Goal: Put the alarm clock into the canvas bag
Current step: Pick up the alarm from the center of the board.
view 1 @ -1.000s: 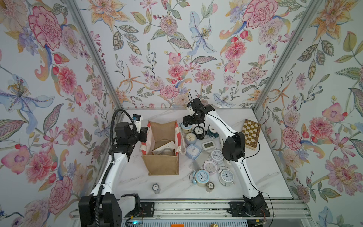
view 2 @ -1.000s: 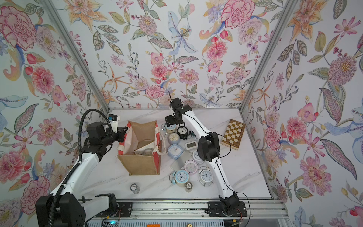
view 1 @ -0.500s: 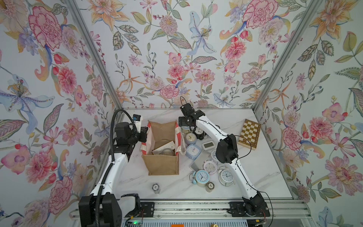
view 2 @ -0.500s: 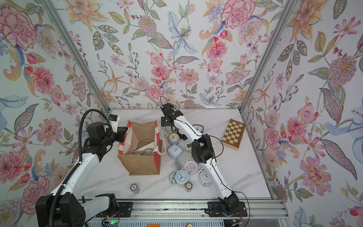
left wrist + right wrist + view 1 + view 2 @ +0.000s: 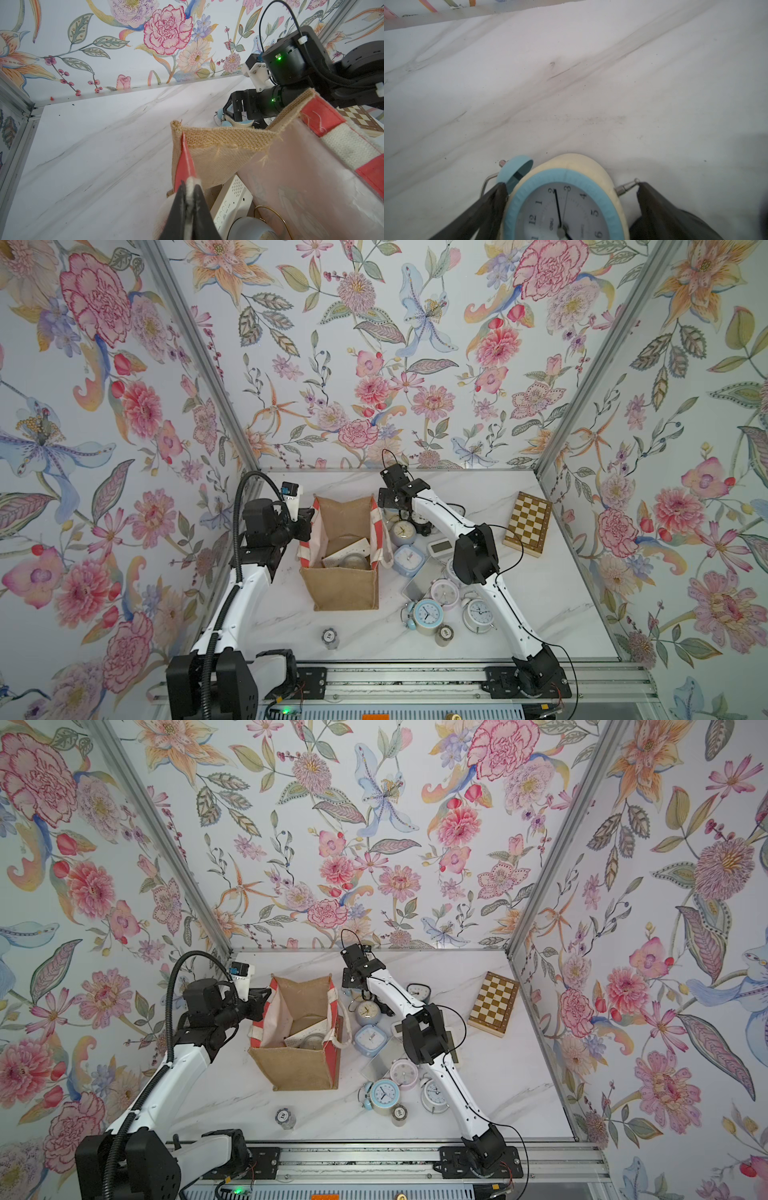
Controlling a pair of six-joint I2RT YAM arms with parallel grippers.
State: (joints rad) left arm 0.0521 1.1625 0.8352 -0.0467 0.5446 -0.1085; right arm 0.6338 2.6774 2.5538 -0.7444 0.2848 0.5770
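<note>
Left hand [image 5: 188, 182] pinches the rim of the bag [image 5: 340, 585], centre frame.
The right hand [image 5: 571, 187], spread wide, straddles the blue-rimmed clock [image 5: 564, 209] resting on the surface [image 5: 571, 93] just right of the bag, outside it.

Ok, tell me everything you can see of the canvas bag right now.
The canvas bag stands upright on the marble table, mouth open. Front and back are tan burlap, the side panels are red-and-white striped, and the lining is pale. A white handle droops down one striped side. The left tool is shut on the opposite side's rim. Inside lie a white boxy alarm clock and a round clock.
</note>
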